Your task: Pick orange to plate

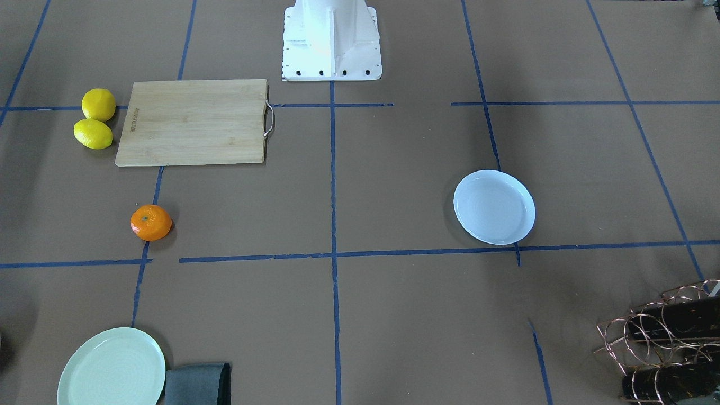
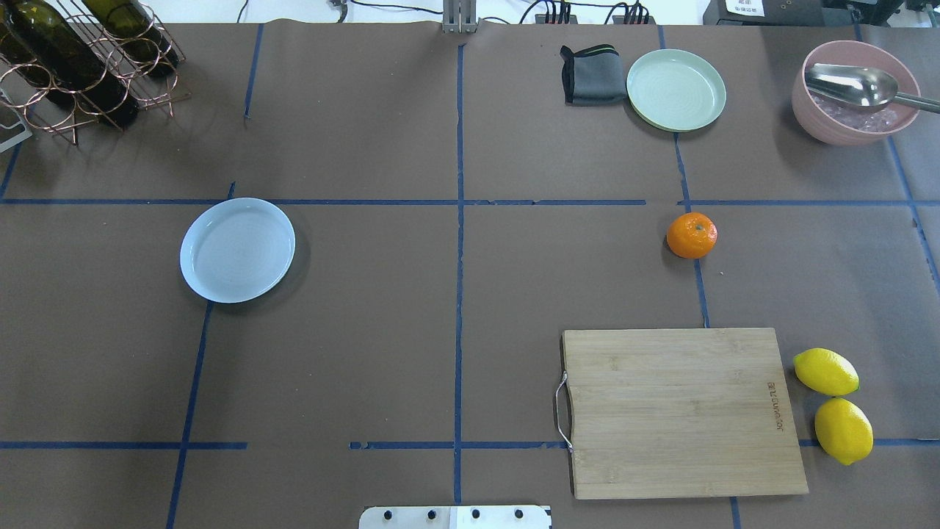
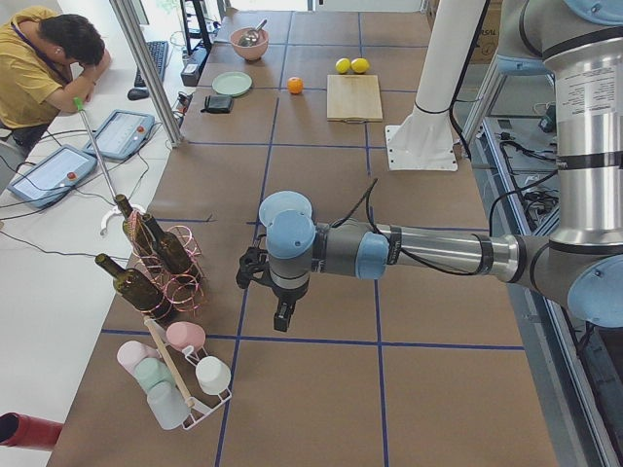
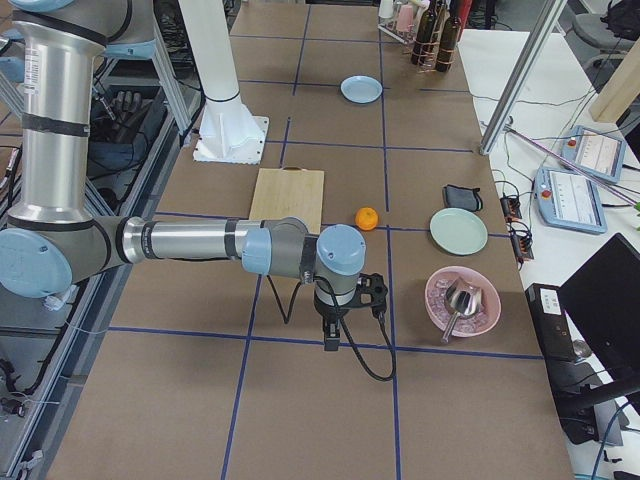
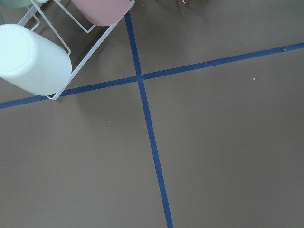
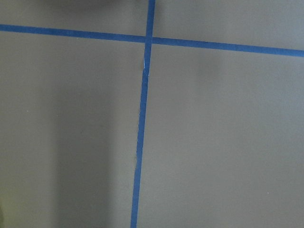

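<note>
We cannot tell if our left tool [image 3: 281, 319] or right tool [image 4: 331, 338] is clenched. The orange [image 2: 691, 235] sits toward the tabletop's [image 2: 367, 330] right edge, well apart from the plate [image 2: 237, 250]; being round, it may roll if we pinch off-centre.

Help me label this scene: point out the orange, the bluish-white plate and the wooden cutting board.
orange [image 2: 692, 235], overhead exterior view, centre of its peel.
bluish-white plate [image 2: 237, 250], overhead exterior view, bare middle.
wooden cutting board [image 2: 679, 411], overhead exterior view, bare middle.

Brown table [image 6: 218, 142] with 2 blue tape lines [image 6: 141, 118] crossing near the top
</note>
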`<state>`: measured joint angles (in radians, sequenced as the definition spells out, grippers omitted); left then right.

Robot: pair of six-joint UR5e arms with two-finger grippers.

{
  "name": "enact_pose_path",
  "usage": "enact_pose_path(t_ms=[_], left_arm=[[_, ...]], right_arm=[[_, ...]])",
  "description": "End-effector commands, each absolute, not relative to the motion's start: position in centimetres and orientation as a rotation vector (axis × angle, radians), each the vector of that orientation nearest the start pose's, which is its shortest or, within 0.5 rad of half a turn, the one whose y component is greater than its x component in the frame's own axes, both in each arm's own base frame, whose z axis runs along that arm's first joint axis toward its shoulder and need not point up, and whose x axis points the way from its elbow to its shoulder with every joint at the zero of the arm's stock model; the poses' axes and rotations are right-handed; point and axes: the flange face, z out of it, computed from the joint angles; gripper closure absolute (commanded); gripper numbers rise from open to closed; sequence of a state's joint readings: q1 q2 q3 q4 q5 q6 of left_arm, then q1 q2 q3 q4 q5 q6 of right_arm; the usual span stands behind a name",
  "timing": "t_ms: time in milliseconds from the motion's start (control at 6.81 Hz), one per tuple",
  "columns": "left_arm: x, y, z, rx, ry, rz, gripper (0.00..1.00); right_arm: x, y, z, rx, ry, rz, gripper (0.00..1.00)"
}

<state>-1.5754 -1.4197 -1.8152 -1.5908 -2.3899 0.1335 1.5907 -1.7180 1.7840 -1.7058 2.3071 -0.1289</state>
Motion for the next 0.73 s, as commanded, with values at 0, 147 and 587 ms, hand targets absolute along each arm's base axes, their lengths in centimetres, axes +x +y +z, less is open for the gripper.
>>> enact_pose_path(t_ms=[0,147,587], left_arm=[[-6.3,-43.2,59.1,0.185,0.807,0.177,0.00],[-6.3,-43.4,58.7,0.192,0.806,0.180,0.00],[-6.1,-46.8,55.5,0.308,0.798,0.227,0.00]], right_arm=[[7.5,-42.3,63.7,-0.010,-0.739,-0.079,0.00],[7.5,-42.7,63.1,0.003,-0.738,-0.084,0.00],[7.5,-44.9,56.0,0.138,-0.729,-0.120,0.00]])
